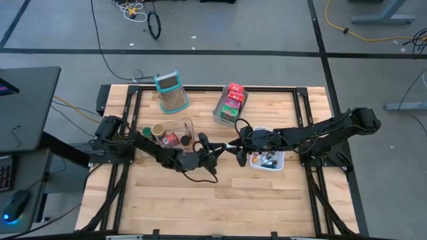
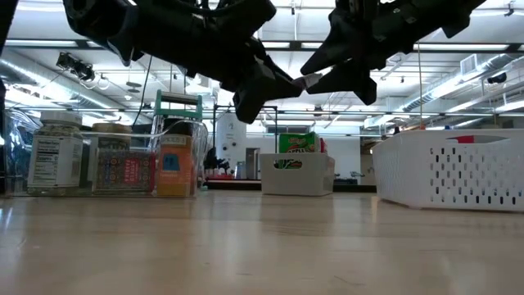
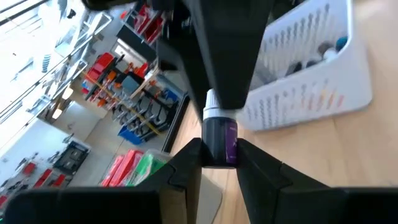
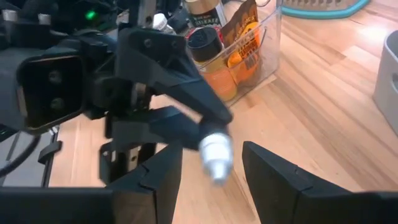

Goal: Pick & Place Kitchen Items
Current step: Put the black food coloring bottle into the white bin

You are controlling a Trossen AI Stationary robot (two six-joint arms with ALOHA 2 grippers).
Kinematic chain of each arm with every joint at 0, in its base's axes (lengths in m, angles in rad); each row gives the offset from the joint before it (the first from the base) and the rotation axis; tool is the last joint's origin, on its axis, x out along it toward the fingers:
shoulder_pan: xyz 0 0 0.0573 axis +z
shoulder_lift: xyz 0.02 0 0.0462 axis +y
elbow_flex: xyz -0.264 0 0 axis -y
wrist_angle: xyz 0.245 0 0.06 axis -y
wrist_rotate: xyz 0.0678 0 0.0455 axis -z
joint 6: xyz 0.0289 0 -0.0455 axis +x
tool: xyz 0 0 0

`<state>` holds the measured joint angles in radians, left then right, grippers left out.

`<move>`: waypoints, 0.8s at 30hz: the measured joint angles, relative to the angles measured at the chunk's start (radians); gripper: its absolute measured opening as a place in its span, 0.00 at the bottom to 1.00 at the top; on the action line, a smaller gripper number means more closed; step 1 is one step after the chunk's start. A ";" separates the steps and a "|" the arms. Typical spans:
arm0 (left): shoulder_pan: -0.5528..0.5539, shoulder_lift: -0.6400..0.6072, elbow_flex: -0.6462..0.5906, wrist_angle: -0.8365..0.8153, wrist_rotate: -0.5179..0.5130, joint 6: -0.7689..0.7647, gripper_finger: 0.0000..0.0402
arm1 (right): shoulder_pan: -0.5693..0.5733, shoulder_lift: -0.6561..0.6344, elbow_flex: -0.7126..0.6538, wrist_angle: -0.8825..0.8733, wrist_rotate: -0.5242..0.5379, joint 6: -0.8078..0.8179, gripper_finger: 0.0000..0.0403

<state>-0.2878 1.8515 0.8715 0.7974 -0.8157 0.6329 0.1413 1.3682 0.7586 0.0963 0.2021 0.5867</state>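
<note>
Small dark bottle with a white cap (image 3: 219, 138) hangs in mid-air above the middle of the wooden tabletop (image 1: 220, 200); left gripper (image 3: 217, 163) is clenched on its dark body, cap pointing at the right gripper (image 4: 211, 171), whose fingers stand spread either side of that cap without touching; I judge a handover; right should close squarely on the cap before left lets go, then carry toward the white perforated basket (image 1: 275, 165) near the right edge.

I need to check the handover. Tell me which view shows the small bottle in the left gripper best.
The left wrist view: the small bottle fills the centre, dark body and white cap, clamped between the left gripper fingers. The right wrist view shows only its white cap between the open right gripper fingers. High and low views barely resolve it.
</note>
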 joint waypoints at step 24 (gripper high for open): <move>0.019 0.000 0.001 0.061 0.051 0.037 0.25 | -0.020 0.000 0.000 0.030 -0.011 -0.027 0.23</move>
<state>-0.2684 1.8515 0.8722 0.8589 -0.7650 0.6701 0.1211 1.3678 0.7587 0.1266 0.1911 0.5602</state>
